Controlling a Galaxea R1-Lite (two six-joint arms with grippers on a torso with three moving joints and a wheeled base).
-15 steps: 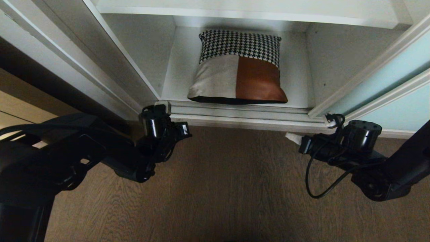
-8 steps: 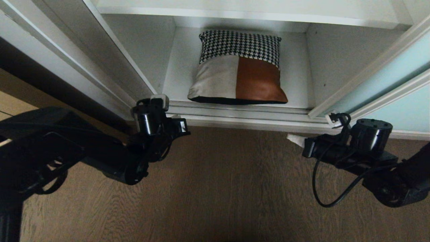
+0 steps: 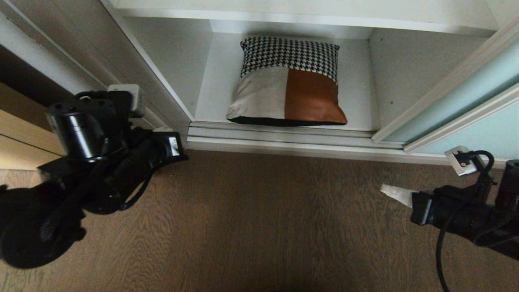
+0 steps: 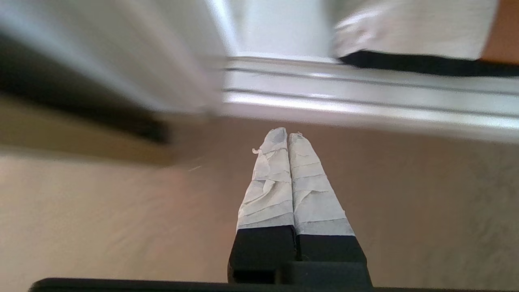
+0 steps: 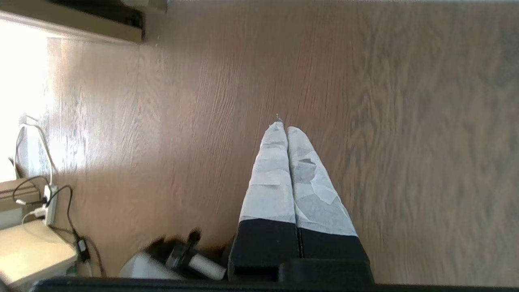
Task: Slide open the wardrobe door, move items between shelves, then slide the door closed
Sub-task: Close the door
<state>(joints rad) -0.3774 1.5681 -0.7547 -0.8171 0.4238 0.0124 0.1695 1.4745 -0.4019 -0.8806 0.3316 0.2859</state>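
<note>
Cushion (image 3: 287,81): lies flat on the lower shelf (image 3: 361,109) of the open compartment, about midway between the side walls. Houndstooth band points to the back wall; beige and rust patches face the front, black edge at the shelf lip. Square, so no clear long axis.
Door (image 3: 466,101): slid aside to the right of the opening; aqua glass shows behind its pale frame.
Track (image 3: 284,136): runs along the front of the shelf, between cushion and floor (image 3: 263,219).
Left gripper (image 4: 288,136): over the floor, left of the opening, just short of the track; fingers (image 4: 271,182) pressed together, holding nothing. Cushion lies beyond the track, ahead and to the right.
Right gripper (image 3: 391,191): over the floor below the door; fingers (image 5: 273,178) pressed together, empty. Cushion is well apart, up and to the left.
</note>
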